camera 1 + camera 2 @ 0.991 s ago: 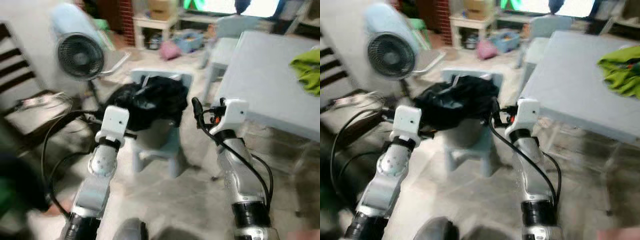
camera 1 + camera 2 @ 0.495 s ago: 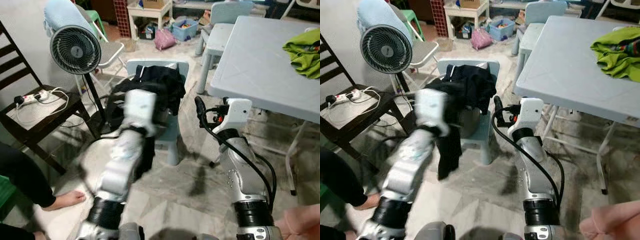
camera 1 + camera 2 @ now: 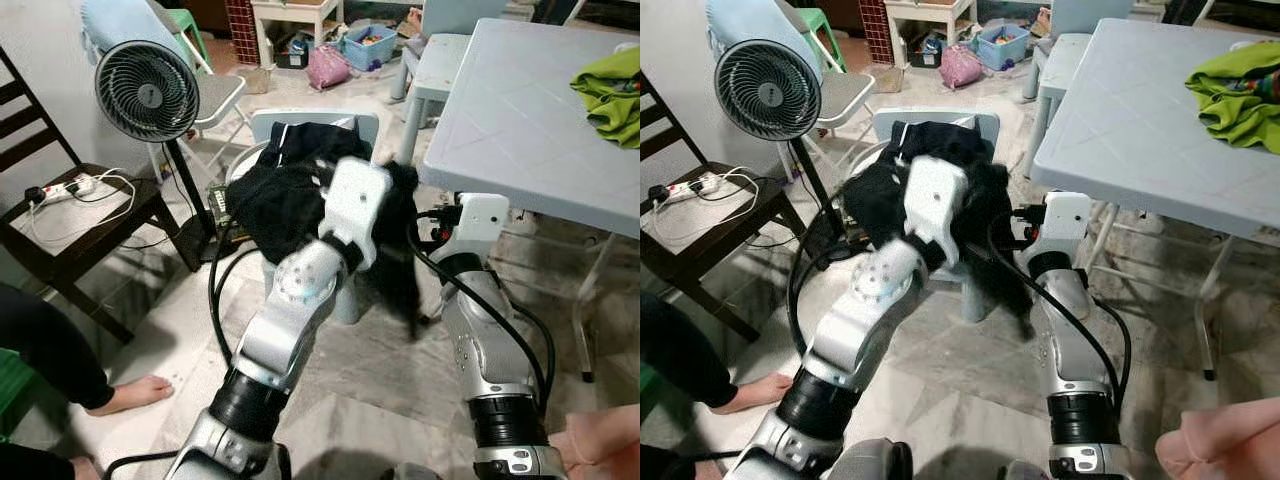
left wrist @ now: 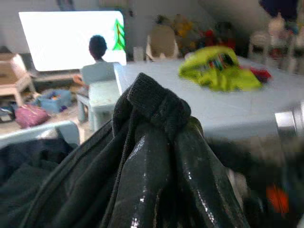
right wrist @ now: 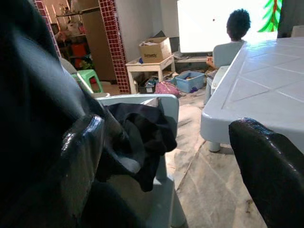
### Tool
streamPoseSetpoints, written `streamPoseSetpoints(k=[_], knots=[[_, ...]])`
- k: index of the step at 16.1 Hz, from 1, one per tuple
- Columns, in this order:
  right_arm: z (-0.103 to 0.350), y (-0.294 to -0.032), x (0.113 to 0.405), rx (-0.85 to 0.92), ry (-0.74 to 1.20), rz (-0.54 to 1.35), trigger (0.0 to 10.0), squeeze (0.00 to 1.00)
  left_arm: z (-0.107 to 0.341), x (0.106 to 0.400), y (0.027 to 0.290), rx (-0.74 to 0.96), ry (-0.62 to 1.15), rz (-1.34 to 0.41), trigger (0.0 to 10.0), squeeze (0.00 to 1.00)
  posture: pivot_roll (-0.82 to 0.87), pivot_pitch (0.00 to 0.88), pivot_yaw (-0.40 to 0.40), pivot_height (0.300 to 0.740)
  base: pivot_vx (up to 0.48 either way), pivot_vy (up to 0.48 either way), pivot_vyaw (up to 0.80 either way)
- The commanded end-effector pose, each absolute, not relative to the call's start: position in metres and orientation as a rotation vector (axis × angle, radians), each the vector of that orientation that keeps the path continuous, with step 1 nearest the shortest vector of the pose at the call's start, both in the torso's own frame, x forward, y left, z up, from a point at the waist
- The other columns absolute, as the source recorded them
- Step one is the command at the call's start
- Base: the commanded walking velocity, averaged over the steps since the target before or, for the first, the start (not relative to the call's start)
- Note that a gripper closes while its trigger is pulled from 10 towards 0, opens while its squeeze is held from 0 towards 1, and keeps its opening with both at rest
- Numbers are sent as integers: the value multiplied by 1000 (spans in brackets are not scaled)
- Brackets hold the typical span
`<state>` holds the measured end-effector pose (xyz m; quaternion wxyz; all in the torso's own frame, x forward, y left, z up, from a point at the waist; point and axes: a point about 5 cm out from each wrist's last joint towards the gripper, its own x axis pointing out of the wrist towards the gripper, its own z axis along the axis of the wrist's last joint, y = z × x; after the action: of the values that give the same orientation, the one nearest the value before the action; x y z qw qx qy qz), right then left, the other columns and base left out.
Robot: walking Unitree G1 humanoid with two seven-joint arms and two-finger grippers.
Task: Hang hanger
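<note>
We see no hanger; what's in play is a black garment (image 3: 290, 190) heaped on a small pale-blue chair (image 3: 350, 125), w/ one fold pulled up off the pile.

Left gripper (image 4: 156, 156): fingers pinched shut on that raised fold, per wrist view. From the head, left arm reaches across the body to the centre, its wrist block in front of the cloth; a dark tail of fabric (image 3: 400, 270) hangs down between the two arms.

Right gripper (image 5: 166, 156): fingers (image 5: 275, 171) spread wide, nothing between them; black cloth crowds one finger's side. Right arm raised just beside the table edge.

Edges/room: grey folding table (image 3: 520, 110) close on the right, its near corner next to the right wrist; table leg (image 3: 590, 320) down to the floor. Open tiled floor (image 3: 180, 330) front-left of chair.

Around: standing fan (image 3: 145, 90) left of chair, its pole near the chair's left side. Dark wooden chair (image 3: 70, 230) far left, power strip (image 3: 75, 187) and cords on its seat. A person's bare foot (image 3: 130, 392) lower left. Green cloth (image 3: 610, 90) on table's far right. Behind: a person sitting at a bright screen (image 5: 223, 23), boxes, bins.
</note>
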<state>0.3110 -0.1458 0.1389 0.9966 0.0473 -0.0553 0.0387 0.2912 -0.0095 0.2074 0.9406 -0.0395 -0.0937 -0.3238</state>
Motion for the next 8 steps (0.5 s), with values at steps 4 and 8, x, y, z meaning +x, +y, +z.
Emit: streamPoseSetpoints(k=[4,8], knots=[[142,-149,317,53,-128,27,10000,0,290,297,-3,-118,-497,-659,10000,0,32,46,70,740,0,0,0],[136,-168,322,-3,-109,-90,10000,0,340,269,-30,-216,-665,-913,10000,0,46,18,78,740,0,0,0]])
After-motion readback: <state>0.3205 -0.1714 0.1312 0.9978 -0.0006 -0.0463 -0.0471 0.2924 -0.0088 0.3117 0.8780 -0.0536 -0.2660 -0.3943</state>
